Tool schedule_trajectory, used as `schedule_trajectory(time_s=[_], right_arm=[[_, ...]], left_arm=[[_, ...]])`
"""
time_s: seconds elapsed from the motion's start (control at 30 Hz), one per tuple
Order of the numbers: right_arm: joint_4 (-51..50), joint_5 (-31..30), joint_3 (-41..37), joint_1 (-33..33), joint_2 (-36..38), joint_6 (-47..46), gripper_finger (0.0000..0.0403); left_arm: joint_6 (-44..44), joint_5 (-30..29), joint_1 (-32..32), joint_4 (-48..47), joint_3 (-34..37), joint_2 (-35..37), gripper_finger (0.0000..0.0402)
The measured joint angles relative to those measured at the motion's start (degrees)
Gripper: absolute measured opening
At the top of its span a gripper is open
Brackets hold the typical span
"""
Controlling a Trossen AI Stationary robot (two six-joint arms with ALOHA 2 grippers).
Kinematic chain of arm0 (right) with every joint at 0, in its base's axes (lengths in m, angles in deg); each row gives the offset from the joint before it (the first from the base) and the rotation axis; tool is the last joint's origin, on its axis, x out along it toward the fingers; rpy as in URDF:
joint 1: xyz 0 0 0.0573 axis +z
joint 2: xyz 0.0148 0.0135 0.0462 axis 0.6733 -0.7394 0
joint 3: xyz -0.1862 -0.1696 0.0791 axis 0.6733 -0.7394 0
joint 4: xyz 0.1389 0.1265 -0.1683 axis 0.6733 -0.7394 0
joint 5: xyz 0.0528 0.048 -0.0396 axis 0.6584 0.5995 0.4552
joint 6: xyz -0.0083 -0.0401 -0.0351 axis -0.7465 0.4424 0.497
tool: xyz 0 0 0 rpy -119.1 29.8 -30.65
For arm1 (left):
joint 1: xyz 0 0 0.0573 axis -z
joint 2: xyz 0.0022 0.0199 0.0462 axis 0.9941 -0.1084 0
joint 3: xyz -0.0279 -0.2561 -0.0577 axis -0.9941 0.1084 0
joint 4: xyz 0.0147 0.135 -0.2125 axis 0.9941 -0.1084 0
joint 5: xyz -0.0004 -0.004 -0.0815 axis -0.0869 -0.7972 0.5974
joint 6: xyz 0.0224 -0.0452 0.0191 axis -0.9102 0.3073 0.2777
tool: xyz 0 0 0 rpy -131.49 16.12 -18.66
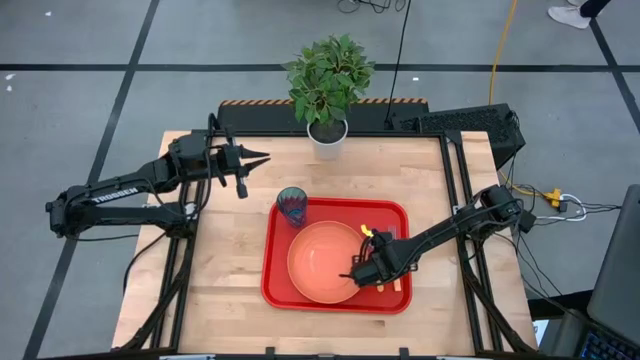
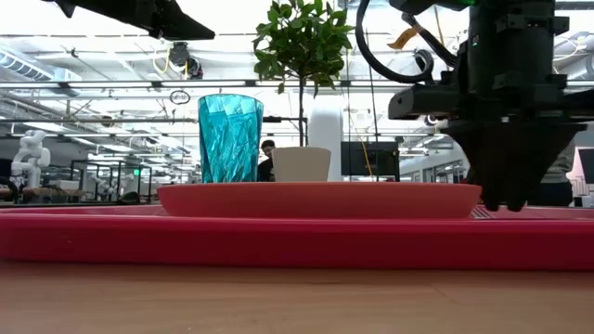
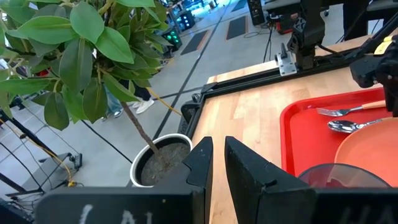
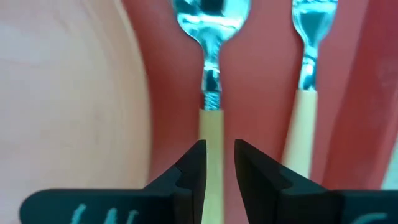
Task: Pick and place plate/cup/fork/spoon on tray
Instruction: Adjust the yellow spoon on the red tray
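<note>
The red tray (image 1: 276, 288) lies on the wooden table. On it rest the orange plate (image 1: 325, 262) and, at its far left corner, the upright teal cup (image 1: 292, 206). The spoon (image 4: 211, 37) and the fork (image 4: 309, 74) lie side by side on the tray floor to the right of the plate. My right gripper (image 4: 220, 155) points down over the spoon, part open. My left gripper (image 1: 262, 157) hovers above the table's far left part, near the plant pot, fingers nearly together with nothing between them. My right gripper has its two fingers still above the spoon's orange handle (image 4: 211, 127), just behind the metal neck. The fingers come from above, pointing down, one to each side of the handle. The spoon lies flat along the tray floor, its bowl pointing away from the fingers.
A white pot (image 1: 327, 135) with a green plant stands at the table's far edge, close to my left gripper. The plate's rim (image 4: 134, 93) lies just beside the spoon. Bare wood lies left of the tray and along the near edge.
</note>
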State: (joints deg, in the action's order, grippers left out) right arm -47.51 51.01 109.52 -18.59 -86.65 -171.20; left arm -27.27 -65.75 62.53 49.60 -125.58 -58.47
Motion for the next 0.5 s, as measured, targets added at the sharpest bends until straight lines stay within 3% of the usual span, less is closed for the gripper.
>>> schedule_trajectory(time_s=[0.5], right_arm=[[2.0,-1.1,-1.1,0.0,0.0,1.7,0.0073]], left_arm=[[0.0,0.0,0.0,0.0,0.0,0.0,0.0047]])
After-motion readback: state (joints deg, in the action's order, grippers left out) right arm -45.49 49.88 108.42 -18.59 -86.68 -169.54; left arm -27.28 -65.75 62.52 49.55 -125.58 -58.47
